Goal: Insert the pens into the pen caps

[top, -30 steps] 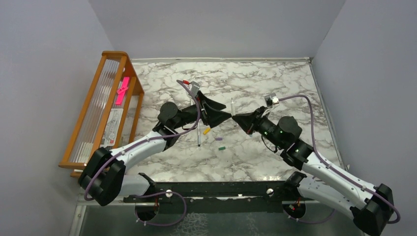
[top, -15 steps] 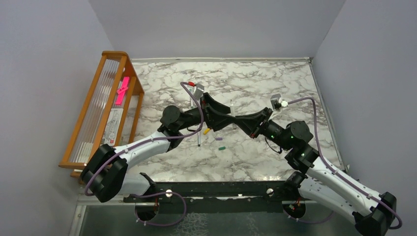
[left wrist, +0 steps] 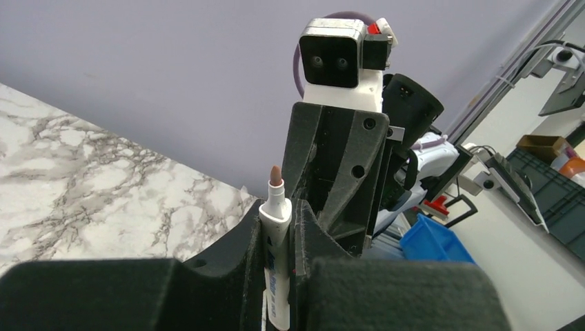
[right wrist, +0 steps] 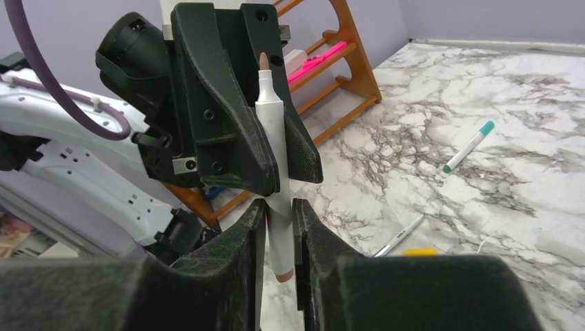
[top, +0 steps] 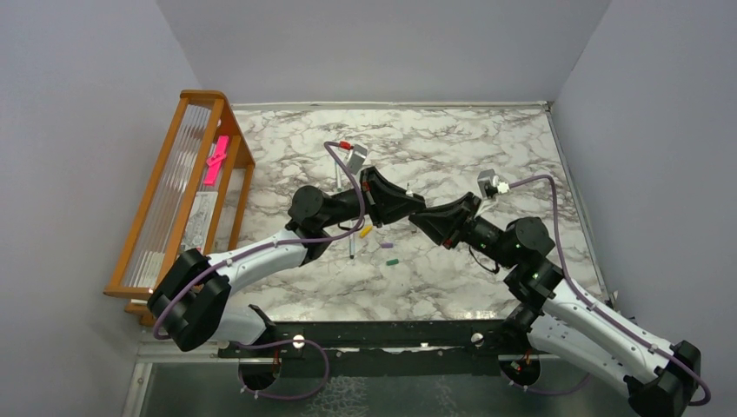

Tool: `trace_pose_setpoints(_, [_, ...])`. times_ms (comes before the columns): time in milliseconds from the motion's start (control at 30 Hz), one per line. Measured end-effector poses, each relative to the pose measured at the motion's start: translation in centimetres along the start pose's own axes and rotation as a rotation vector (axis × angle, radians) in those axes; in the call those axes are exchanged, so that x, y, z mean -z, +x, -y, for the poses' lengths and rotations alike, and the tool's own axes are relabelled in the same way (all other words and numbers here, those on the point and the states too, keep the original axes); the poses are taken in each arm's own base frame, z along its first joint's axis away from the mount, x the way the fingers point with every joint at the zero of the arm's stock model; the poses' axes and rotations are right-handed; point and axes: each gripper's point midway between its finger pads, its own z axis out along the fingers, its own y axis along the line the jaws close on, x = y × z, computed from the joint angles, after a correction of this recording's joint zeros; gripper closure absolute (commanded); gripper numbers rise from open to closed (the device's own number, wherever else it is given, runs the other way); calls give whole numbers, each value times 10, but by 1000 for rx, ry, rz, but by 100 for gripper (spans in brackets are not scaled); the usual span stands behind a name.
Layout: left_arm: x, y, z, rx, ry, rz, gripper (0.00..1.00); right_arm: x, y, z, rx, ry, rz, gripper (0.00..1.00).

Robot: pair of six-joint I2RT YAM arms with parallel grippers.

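Centre of the top view: left gripper (top: 412, 211) and right gripper (top: 423, 219) sit tip to tip above the marble table (top: 487, 148); left gripper clenched on an upright pen (right wrist: 270, 117), brown nib up; right fingers (right wrist: 252, 227) flank its lower end, pinching or slack I cannot tell; pen caps (top: 386, 245) lie lower left of them.

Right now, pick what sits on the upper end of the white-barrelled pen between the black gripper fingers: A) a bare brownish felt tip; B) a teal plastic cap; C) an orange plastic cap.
A: in both wrist views the white-barrelled pen, between the fingers of the right gripper, ends in a bare brownish tip with no cap on it.
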Motion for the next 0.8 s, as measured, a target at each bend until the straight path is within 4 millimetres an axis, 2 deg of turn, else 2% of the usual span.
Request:
trace_pose_setpoints(100, [0,-2,1,-2,3,8,100,1,0,0,-1,0,1,66])
trace_pose_setpoints(333, [-4,-11,5,-4,11,28,100,2,10,5,-6,12,-22,68])
trace_pose_setpoints(400, [-7,-16,8,-8,20,37,100,3,9,4,-6,11,-20,73])
trace_pose_setpoints(500, [-8,-18,8,-9,21,40,100,3,8,2,-4,1,-18,97])
trace_pose_setpoints(633, [-9,-15,3,16,9,36,98,4,10,2,-1,-1,-26,99])
trace_pose_setpoints(700, [-9,-15,3,22,9,36,74,4,10,2,-1,-1,-25,99])
trace_pose_setpoints(733, [-9,-15,3,22,10,36,66,4,9,2,-1,-1,-23,99])
trace_pose_setpoints(800, [-9,-16,3,20,9,39,59,5,9,1,-4,-5,-15,99])
